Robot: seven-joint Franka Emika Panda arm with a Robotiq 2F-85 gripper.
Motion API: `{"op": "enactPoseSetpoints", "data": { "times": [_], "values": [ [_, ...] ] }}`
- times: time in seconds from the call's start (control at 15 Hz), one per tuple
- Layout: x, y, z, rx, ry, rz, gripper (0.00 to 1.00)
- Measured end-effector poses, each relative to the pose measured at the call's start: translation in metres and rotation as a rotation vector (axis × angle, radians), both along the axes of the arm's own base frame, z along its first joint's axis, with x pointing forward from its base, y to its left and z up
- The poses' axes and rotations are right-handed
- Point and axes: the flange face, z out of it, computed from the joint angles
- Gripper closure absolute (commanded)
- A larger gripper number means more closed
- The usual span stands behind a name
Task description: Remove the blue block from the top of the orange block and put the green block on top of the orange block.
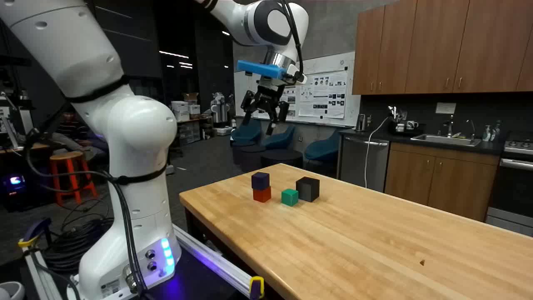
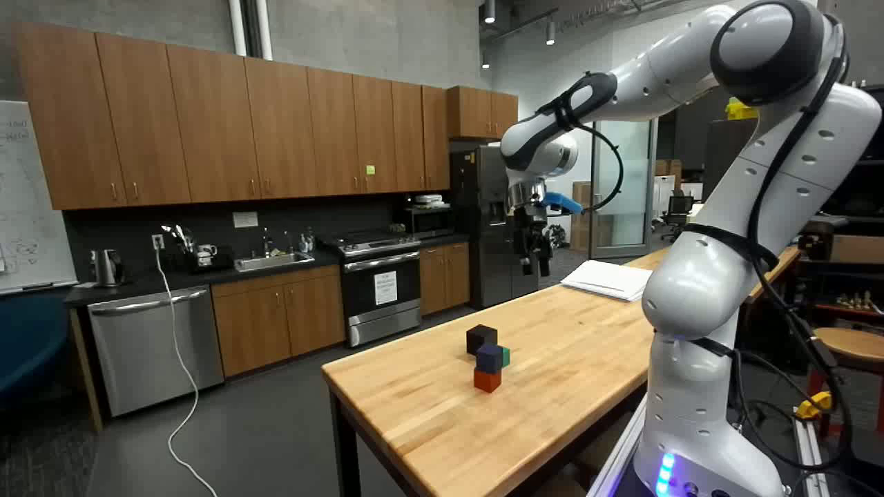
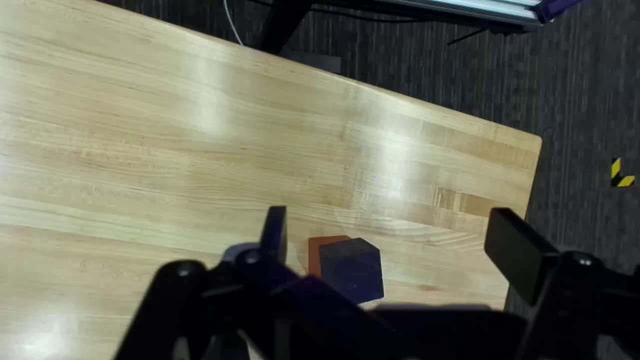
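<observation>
The dark blue block (image 1: 260,181) sits on top of the orange block (image 1: 262,195) on the wooden table; this stack shows in both exterior views, with the blue block (image 2: 489,359) above the orange block (image 2: 487,381). The green block (image 1: 290,197) stands on the table beside the stack; in an exterior view the green block (image 2: 506,356) is partly hidden behind the blue one. My gripper (image 1: 259,123) is open and empty, high above the table. In the wrist view the blue block (image 3: 352,270) and a strip of the orange block (image 3: 314,255) show beyond the open fingers (image 3: 389,212); the green block is hidden there.
A larger black cube (image 1: 308,189) stands close to the green block, and also shows in an exterior view (image 2: 481,339). A stack of white papers (image 2: 608,279) lies farther along the wooden table (image 2: 428,414). The blocks stand near one table end.
</observation>
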Motion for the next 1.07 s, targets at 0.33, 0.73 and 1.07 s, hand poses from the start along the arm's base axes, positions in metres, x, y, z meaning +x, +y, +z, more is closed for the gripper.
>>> {"op": "enactPoseSetpoints", "data": {
  "times": [0.33,0.73,1.07],
  "values": [
    [0.000,0.000,0.000,0.000,-0.001,0.000,0.00],
    [0.011,0.007,-0.001,-0.028,-0.071,0.004,0.00],
    [0.028,0.029,-0.018,-0.080,-0.168,0.049,0.00]
  ]
}}
